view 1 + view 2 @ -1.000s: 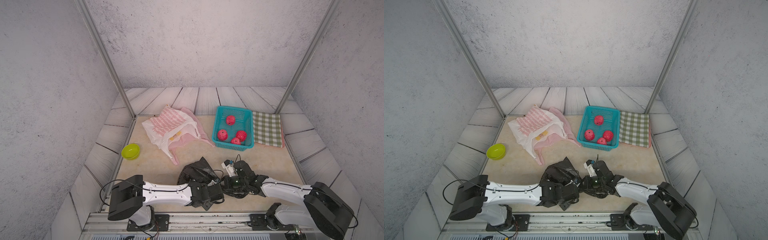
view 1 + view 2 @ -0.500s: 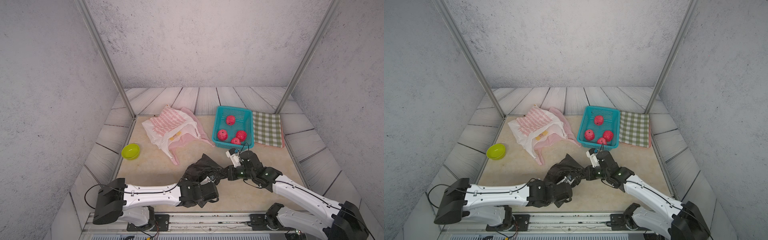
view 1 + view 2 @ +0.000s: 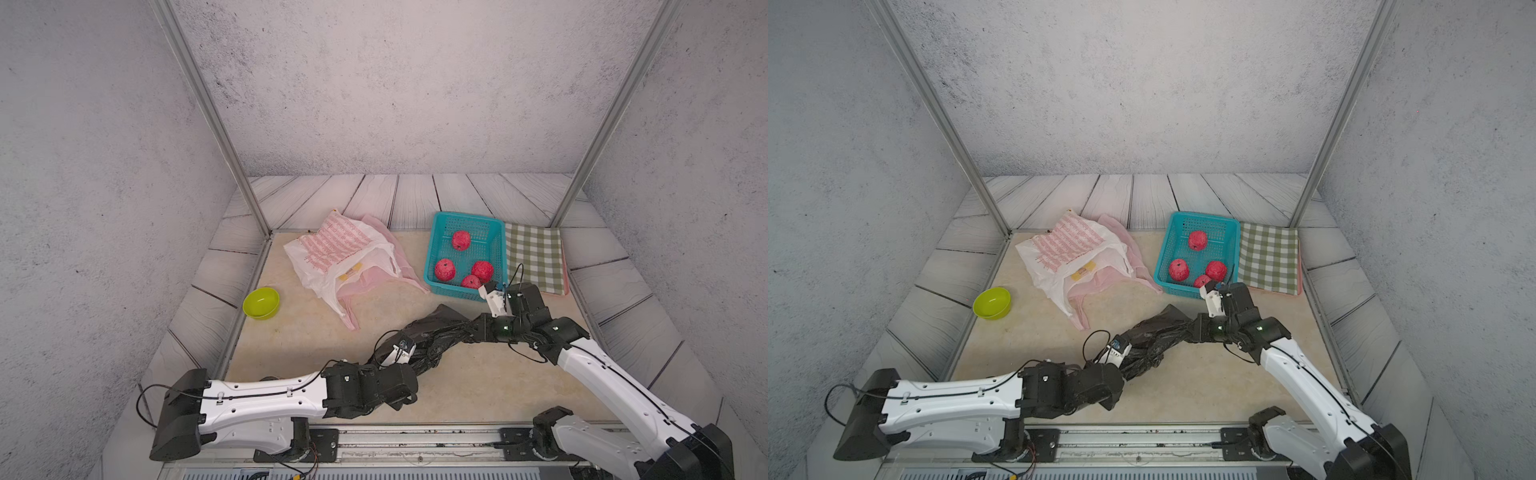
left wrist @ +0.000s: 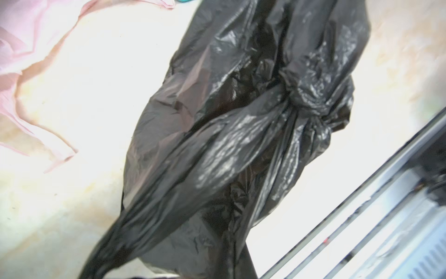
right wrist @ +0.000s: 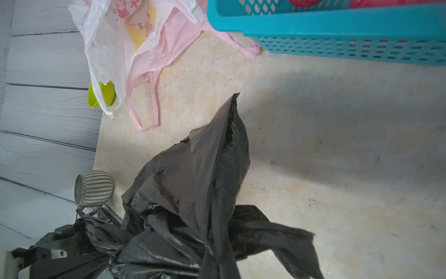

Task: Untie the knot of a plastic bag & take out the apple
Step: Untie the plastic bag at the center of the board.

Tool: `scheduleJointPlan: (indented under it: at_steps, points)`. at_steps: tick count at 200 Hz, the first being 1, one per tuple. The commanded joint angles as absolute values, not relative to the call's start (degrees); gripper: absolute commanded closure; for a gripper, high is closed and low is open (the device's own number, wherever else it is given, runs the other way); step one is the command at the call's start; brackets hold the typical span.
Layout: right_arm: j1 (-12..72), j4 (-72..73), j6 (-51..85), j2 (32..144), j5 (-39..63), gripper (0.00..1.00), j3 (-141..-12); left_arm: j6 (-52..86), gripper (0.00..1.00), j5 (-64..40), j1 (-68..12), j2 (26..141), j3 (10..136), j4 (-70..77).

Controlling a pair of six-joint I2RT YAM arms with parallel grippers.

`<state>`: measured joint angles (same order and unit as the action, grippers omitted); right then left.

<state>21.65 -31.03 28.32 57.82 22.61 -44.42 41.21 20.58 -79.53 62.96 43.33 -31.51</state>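
Low at centre frame, left gripper (image 3: 419,360) and right gripper (image 3: 473,329) pinch the crumpled black plastic bag (image 3: 444,325) taut diagonally, knot (image 4: 303,102) nearer left.

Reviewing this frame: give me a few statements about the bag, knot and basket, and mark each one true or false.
1. The left gripper and right gripper both grip the black bag, stretched between them. True.
2. The knot is undone. False: it is tied tight in the left wrist view.
3. The basket holds two apples. False: it holds four.
4. A checked cloth lies beside the basket. True.
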Motion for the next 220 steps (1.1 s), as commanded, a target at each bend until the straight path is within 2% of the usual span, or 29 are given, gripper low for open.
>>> scheduleJointPlan:
  at_steps: [1, 34, 63, 92, 111, 122, 132, 156, 169, 192, 220]
  points:
    - [15.94, -31.58, 27.85, 54.45, 4.01, 1.00, -44.95, 47.09, 1.00, 19.61, -79.63, 59.73, 39.91, -47.56]
    - [12.46, -31.32, 28.26, 53.15, 1.12, 1.00, -43.86, 58.84, 1.00, 15.42, -79.66, 52.48, 35.51, -47.67]
    - [9.70, -30.04, 28.28, 54.89, 2.43, 1.00, -43.93, 69.22, 1.00, 11.37, -80.14, 40.37, 26.55, -45.55]
    - [4.48, -29.02, 29.32, 55.24, 4.72, 1.00, -43.64, 74.01, 1.00, 12.83, -80.42, 26.67, 22.19, -52.24]
    - [3.77, -27.74, 29.29, 54.52, 7.83, 1.00, -42.90, 72.49, 1.00, 13.77, -80.42, 21.90, 21.41, -51.09]
    - [3.77, -27.39, 28.69, 54.25, 10.33, 0.87, -42.55, 69.93, 1.00, 14.08, -80.42, 21.88, 22.21, -48.79]
    - [3.78, -27.19, 28.15, 53.84, 12.68, 0.77, -42.13, 66.84, 0.91, 14.10, -80.42, 24.06, 23.64, -46.43]
    - [3.86, -27.33, 28.10, 51.00, 18.98, 0.58, -40.89, 58.07, 0.46, 13.03, -80.43, 34.90, 30.02, -41.81]
    - [3.84, -29.06, 28.12, 49.20, 22.54, 0.45, -40.92, 53.53, 0.31, 12.81, -80.42, 41.53, 35.31, -41.84]
    - [3.87, -33.47, 27.85, 44.58, 27.89, 0.35, -41.33, 47.21, 0.23, 13.61, -80.42, 48.65, 44.98, -44.02]
    - [5.02, -37.98, 29.05, 38.63, 34.01, 0.33, -41.17, 40.34, 0.21, 13.82, -80.42, 53.38, 52.77, -44.37]
